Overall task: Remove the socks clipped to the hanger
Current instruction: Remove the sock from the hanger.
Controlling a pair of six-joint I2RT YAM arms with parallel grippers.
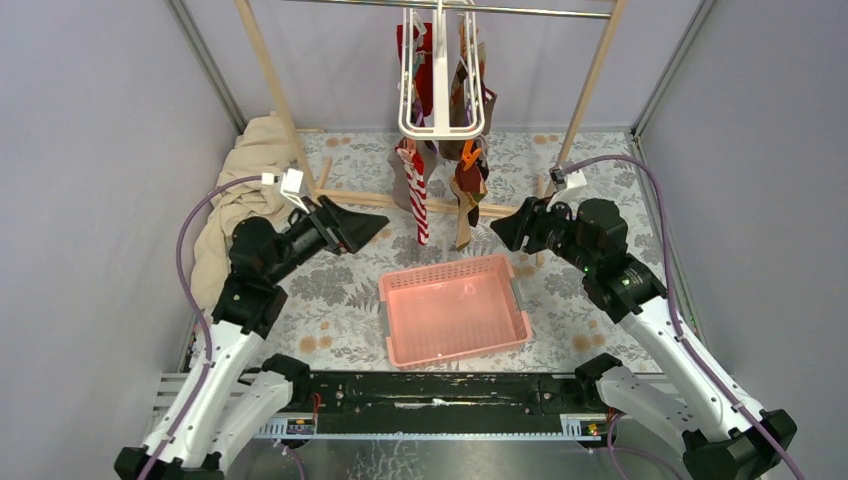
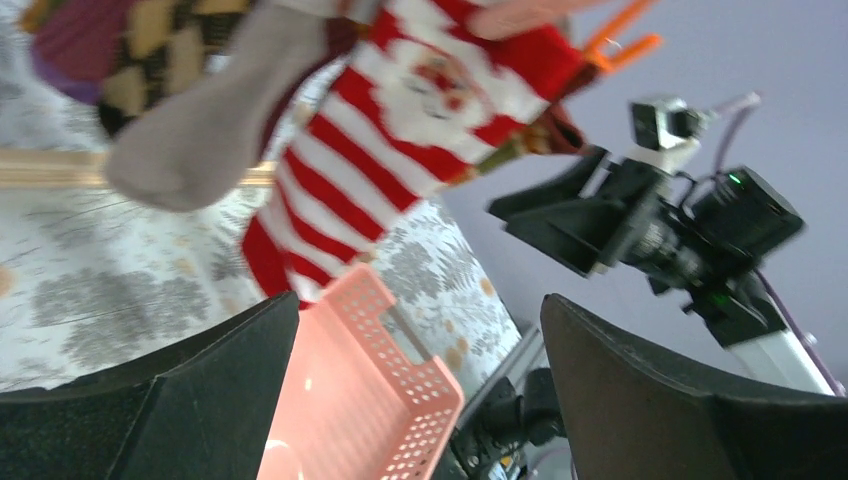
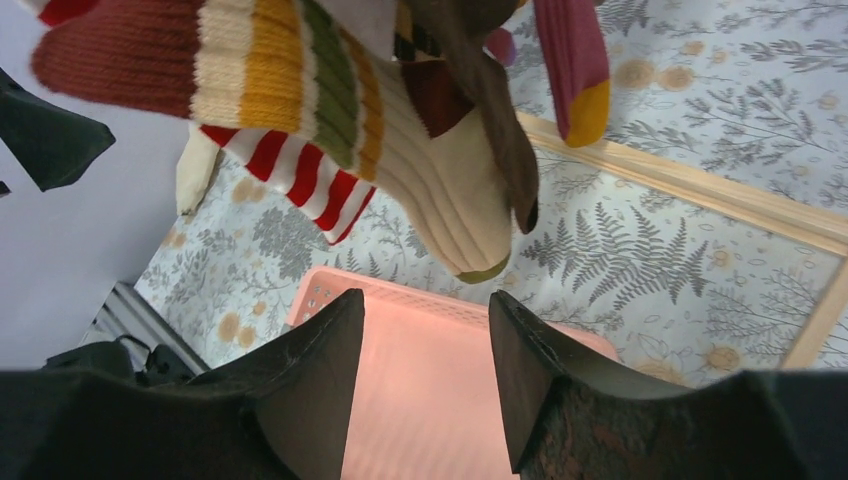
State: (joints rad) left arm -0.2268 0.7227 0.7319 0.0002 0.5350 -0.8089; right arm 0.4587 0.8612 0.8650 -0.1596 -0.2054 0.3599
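The white hanger (image 1: 440, 112) hangs from the rail with several socks clipped under it. A red-white striped sock (image 1: 418, 208) and a brown sock (image 1: 465, 200) dangle lowest. My left gripper (image 1: 375, 228) is open just left of the socks, level with their lower ends and apart from them. In its wrist view the left gripper (image 2: 420, 310) shows nothing between its fingers, with the striped Santa sock (image 2: 400, 130), a grey sock (image 2: 190, 140) and an orange clip (image 2: 615, 40) above. My right gripper (image 1: 497, 228) sits just right of the socks. The right gripper (image 3: 425, 300) is open to about half width and empty, below a cream ribbed sock (image 3: 430, 180).
A pink perforated basket (image 1: 455, 308) sits on the floral table below the socks, between the arms. The tall wooden rail frame (image 1: 272, 95) stands behind, its base bar (image 3: 690, 185) lying on the table. A beige cloth (image 1: 240, 190) is heaped at the back left.
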